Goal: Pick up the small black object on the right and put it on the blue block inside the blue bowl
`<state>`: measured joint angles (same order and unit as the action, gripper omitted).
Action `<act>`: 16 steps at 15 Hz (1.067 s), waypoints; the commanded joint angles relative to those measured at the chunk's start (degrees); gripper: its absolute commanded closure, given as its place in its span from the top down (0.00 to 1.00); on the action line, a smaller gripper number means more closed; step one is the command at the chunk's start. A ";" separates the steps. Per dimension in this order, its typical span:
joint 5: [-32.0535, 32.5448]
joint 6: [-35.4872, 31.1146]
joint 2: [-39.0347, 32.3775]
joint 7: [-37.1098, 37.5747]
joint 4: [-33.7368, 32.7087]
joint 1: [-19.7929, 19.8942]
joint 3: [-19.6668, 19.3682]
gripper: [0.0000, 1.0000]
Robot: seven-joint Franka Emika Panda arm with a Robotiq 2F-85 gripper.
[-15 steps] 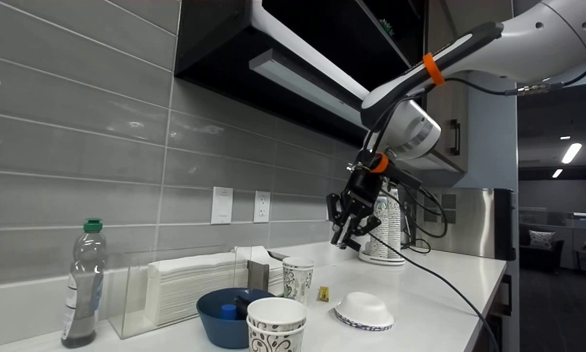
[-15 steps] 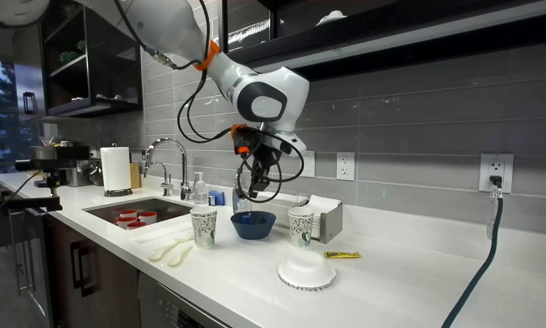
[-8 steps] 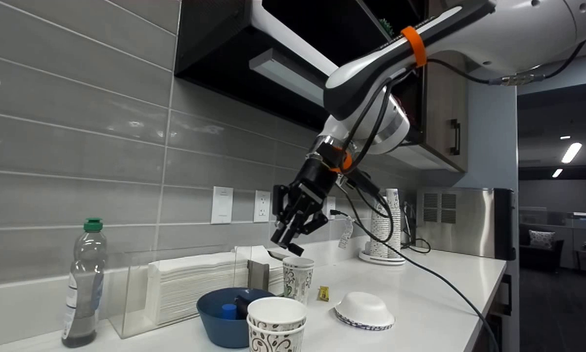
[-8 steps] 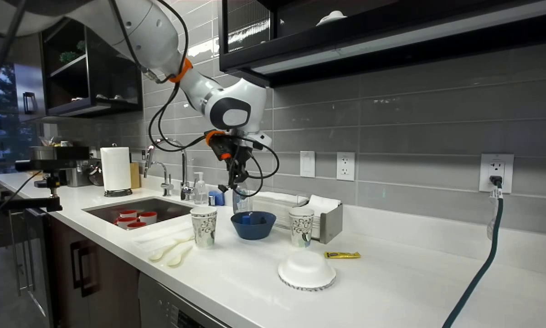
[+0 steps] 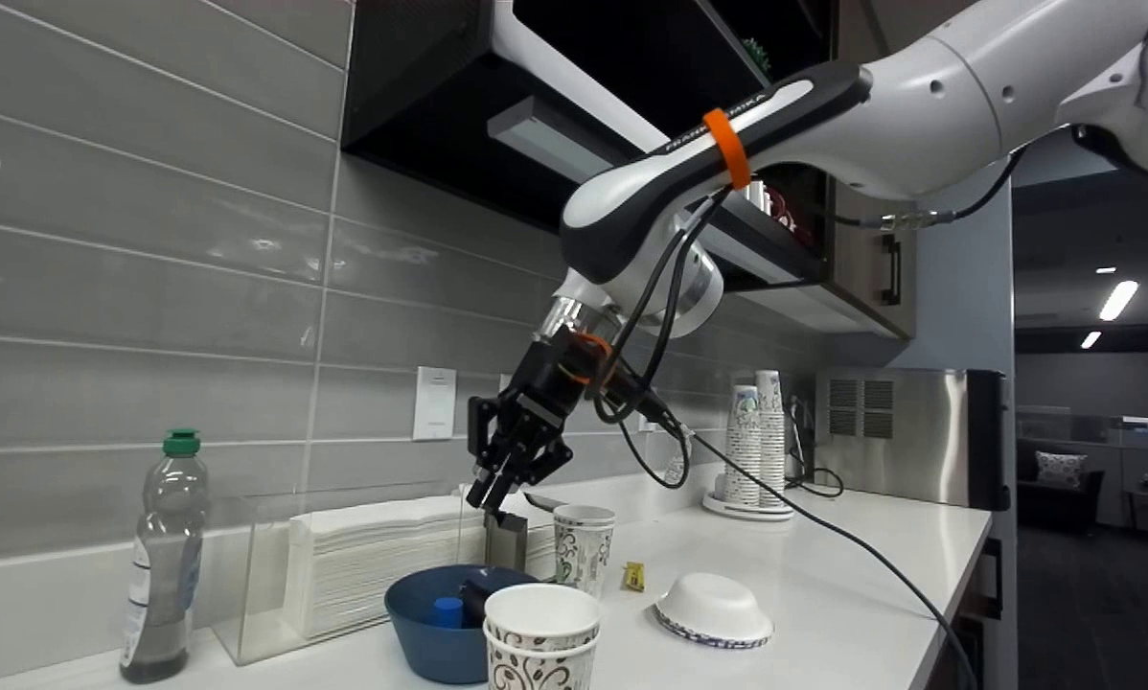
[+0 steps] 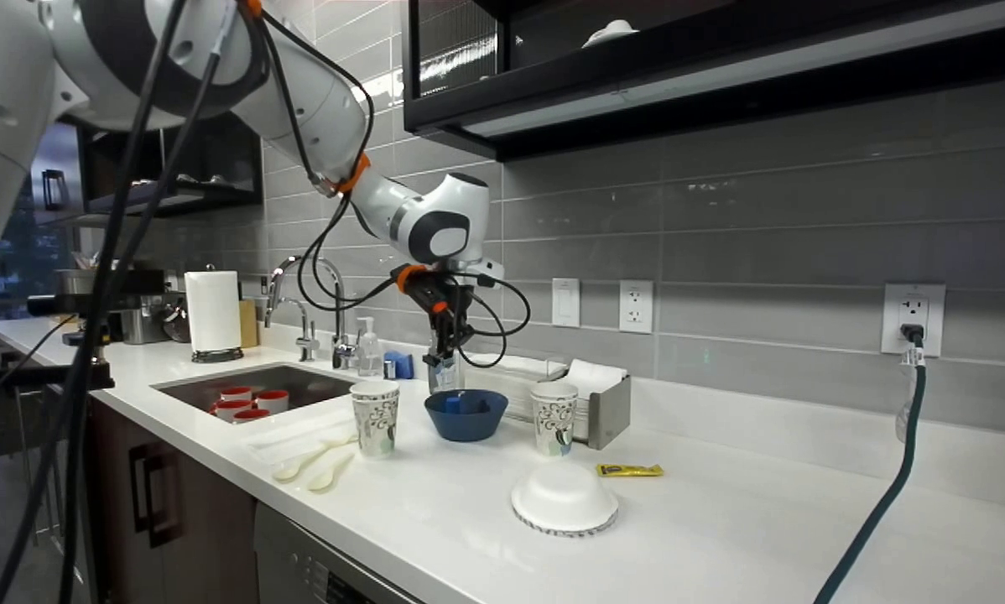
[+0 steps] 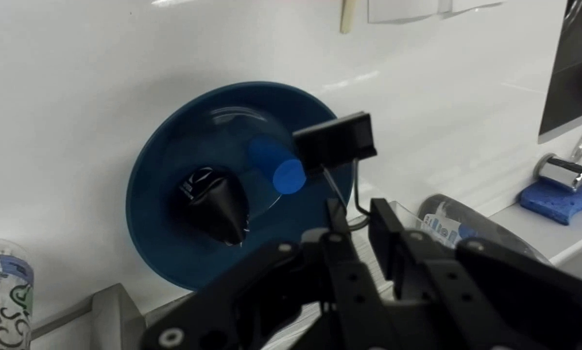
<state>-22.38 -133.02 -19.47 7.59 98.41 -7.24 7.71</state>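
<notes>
kitchen, steel sink [image 6: 305, 380], tall faucet [image 6: 341, 346], paper-towel roll [image 6: 213, 312], tiled backsplash [image 6: 771, 252]

In an exterior view, the robot arm [image 6: 330, 126] stretches from the left to above the blue bowl [image 6: 469, 429], which holds a blue block [image 6: 452, 404] and stands between patterned cups [image 6: 375, 426].

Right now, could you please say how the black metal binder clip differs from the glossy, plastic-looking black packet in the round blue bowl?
The black metal binder clip is held in the tool, while the glossy, plastic-looking black packet lies in the round blue bowl. The clip is angular; the packet is rounded and creased. The packet shows white print; the clip shows none. Both are black.
</notes>
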 commanded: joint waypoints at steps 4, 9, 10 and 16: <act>5.62 1.81 -8.12 2.34 -8.92 -2.44 -0.01 0.05; 13.40 2.88 -12.14 5.32 -13.33 -5.46 -1.83 0.05; 15.36 2.85 -12.93 6.04 -14.24 -6.14 -2.48 0.05; 21.79 6.22 -16.82 9.73 -19.55 -8.71 -4.36 0.05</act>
<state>-3.38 -130.78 -33.30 14.75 83.87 -14.43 4.54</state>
